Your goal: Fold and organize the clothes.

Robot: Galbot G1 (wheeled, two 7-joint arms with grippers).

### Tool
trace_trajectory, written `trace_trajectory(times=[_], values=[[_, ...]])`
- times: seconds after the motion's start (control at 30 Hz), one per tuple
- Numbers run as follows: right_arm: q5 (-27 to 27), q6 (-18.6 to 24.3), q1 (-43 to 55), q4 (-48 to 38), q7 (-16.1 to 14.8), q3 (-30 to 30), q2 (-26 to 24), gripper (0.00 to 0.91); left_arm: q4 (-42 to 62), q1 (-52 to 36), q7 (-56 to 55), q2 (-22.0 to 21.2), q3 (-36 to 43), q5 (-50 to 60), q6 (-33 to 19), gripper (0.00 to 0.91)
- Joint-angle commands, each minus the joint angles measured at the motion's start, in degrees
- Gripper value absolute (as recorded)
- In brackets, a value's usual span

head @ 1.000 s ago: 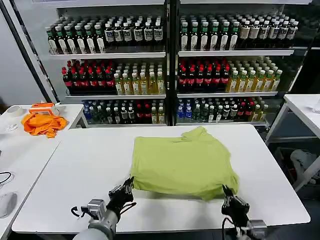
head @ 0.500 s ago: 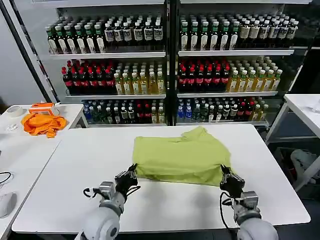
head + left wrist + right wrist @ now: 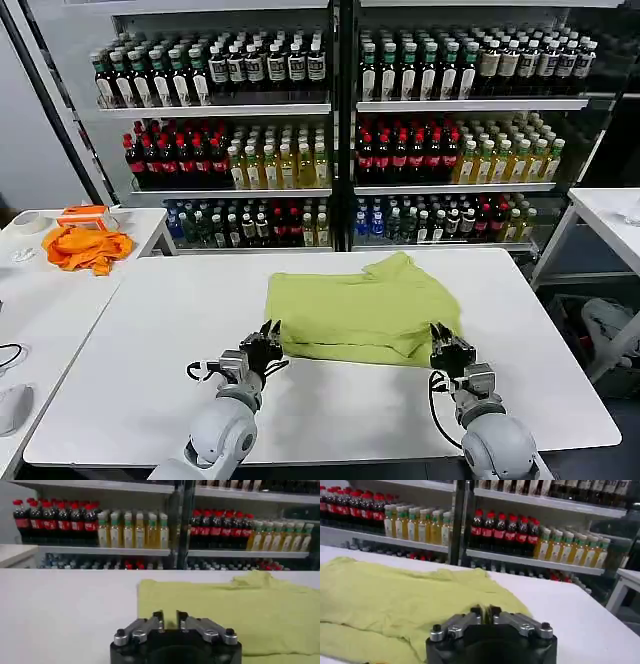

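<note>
Left pincer (image 3: 268, 341) at the T-shirt's (image 3: 362, 310) near left corner, low over the surface (image 3: 150, 330); fingers wide open, nothing held between them. Right pincer (image 3: 448, 347) at the near right corner, fingers wide open too, holding nothing. Both arms reaching in from the near edge, wrists low, cables looped beside each.

T-shirt lying near the middle of the white surface, folded over on itself, the near edge doubled into a thicker band between the two pincers. Upper layer smooth and flat; one sleeve or corner bunched up at the far side, right of centre. No print visible on the side facing up.

Beyond the surface, cooler shelves (image 3: 340, 105) packed with bottles: dark ones on top, red-capped and yellow ones in the middle row, mixed small ones at the bottom. Off to the left, on a second white surface (image 3: 40, 290), an orange cloth (image 3: 88, 248) in a crumpled heap, well apart from the T-shirt. Another white surface (image 3: 605, 215) at the far right edge.
</note>
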Motion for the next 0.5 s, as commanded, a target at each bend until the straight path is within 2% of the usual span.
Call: trace_trajectory(times=[0.03, 0.17, 0.27, 0.5], values=[[-1.02, 0.02, -2.86, 2.39, -0.38, 1.64, -0.04, 0.907, -1.99, 3.16, -0.18, 0.19, -0.95, 1.41, -0.13, 0.907], [-1.10, -0.22, -8.17, 5.58, 0.24, 4.81, 0.86, 0.907, -1.87, 4.83, -0.15, 0.45, -1.44, 1.12, -0.10, 0.907], [-0.97, -0.40, -11.13, 4.36, 2.18, 7.19, 2.26, 0.907, -0.84, 5.18, -0.08, 0.44, -1.47, 0.90, -0.10, 0.907], [1.15, -3.20, -13.36, 3.48, 2.66, 9.26, 3.47, 0.907, -0.26, 4.76, -0.14, 0.79, -0.90, -0.23, 0.68, 0.907]])
